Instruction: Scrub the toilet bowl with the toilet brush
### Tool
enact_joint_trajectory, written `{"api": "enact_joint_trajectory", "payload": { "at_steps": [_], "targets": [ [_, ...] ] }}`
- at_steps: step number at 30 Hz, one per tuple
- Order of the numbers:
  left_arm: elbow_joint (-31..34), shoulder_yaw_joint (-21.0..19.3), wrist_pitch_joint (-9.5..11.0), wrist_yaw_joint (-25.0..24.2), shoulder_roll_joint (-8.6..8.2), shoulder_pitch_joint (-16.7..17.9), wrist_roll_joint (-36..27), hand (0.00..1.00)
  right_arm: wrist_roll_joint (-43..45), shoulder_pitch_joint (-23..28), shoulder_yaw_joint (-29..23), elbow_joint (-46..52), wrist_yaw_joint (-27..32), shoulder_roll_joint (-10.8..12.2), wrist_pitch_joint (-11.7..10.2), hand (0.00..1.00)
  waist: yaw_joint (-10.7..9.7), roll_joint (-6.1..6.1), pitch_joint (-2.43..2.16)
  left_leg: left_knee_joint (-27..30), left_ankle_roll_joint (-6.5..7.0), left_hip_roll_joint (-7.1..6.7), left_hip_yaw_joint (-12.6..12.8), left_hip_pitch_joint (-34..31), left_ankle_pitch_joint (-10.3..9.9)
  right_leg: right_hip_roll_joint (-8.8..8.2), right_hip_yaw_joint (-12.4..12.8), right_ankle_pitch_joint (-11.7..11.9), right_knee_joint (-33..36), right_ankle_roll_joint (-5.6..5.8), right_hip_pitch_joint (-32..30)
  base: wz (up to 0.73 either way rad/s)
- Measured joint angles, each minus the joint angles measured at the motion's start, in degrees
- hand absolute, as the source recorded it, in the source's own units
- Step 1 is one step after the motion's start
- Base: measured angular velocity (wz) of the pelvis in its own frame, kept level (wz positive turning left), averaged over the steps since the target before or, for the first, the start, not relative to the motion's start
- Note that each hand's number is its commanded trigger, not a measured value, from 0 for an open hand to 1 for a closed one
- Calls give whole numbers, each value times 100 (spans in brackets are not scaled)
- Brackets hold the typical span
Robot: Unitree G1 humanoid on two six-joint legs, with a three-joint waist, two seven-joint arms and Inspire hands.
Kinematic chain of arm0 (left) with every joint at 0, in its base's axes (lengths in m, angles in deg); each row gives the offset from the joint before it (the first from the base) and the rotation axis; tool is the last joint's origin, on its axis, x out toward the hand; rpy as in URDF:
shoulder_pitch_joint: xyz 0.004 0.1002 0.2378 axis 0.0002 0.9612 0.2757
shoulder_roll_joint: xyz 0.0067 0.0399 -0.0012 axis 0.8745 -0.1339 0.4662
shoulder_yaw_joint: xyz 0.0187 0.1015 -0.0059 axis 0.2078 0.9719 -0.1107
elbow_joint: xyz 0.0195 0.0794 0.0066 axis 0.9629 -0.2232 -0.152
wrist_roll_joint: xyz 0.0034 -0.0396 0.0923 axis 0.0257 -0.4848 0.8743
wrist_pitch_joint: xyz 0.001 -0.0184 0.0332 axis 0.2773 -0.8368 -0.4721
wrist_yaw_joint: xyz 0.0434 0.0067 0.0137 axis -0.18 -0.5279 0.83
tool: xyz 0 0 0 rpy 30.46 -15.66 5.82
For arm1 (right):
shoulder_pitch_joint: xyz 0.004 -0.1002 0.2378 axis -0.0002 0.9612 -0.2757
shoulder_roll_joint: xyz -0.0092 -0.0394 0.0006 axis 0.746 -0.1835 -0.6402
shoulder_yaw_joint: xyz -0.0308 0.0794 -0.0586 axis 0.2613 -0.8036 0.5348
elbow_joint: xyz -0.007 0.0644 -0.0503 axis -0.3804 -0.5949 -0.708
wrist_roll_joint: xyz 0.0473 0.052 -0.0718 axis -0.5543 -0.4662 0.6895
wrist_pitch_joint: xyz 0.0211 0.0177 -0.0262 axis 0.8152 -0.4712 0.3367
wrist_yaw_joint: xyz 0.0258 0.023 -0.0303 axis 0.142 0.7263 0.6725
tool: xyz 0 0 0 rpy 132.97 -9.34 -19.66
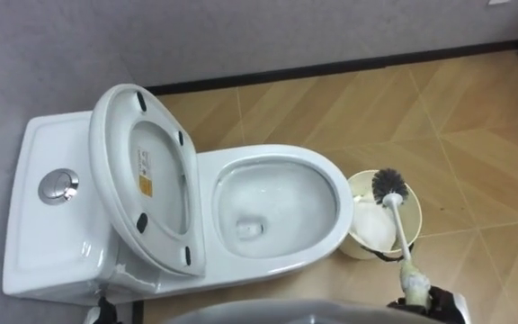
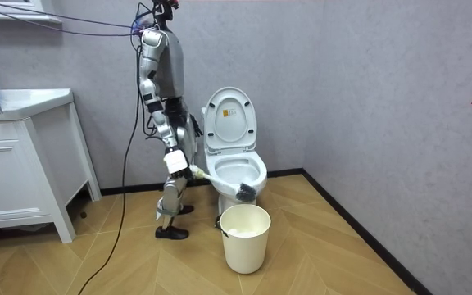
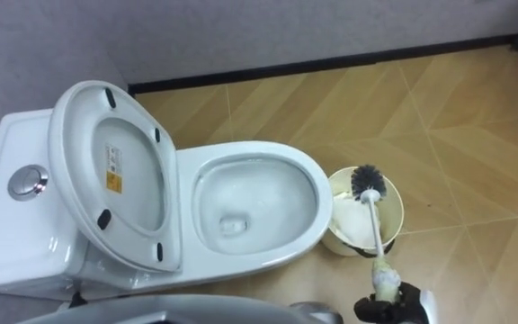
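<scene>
Below, white toilet [image 1: 52, 243], lid [image 1: 120, 153] raised, leaving bowl [image 1: 281, 193] bare for brushing. Just beside bowl, cream bin [image 1: 367, 252]. Brush [image 1: 400, 229] with head out over bin, not yet in bowl, handle clamped in curled right hand [image 1: 418, 295]. Sticker [image 1: 145, 177] inside lid, print too small to read.

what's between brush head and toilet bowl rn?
Left eye view: the brush head hangs over the cream bin; only the bin's near rim lies between it and the toilet bowl, meeting the bowl's front edge.
</scene>
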Motion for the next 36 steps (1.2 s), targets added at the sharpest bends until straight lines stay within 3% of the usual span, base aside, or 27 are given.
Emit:
{"api": "enact_joint_trajectory", "payload": {
  "at_steps": [17, 24, 32, 36],
  "targets": [
    [-19, 1, -62, -9, -12, 61, 160, 0, -183, -148, -12, -512, 46, 0, 8, 0, 2, -18, 37, -2, 0, -11, -64, 92, 0, 5, -1, 8, -155, 13, 158, 0],
    [-18, -3, -214, -46, -14, 117, 354, 0, -402, -84, -9, -513, 46, 0, 57, 0, 13, -7, 34, -4, 0, -11, -70, 93, 0, 10, -1, 10, -152, 12, 161, 0],
    [-10, -72, -249, -154, -21, 126, 460, 0, -423, -120, -9, -605, -85, 0, 67, 0, 17, -44, 21, -27, 0, -14, -59, 112, 0, 6, 1, 10, -156, 12, 158, 0],
    [-18, -95, -455, -247, -25, 152, 489, 0, -359, -218, -10, -1044, -385, -1, 299, 0, 17, -94, 24, -30, 0, -20, -69, 173, 0, 1, -4, 10, -166, 12, 228, 0]
  ]
}}
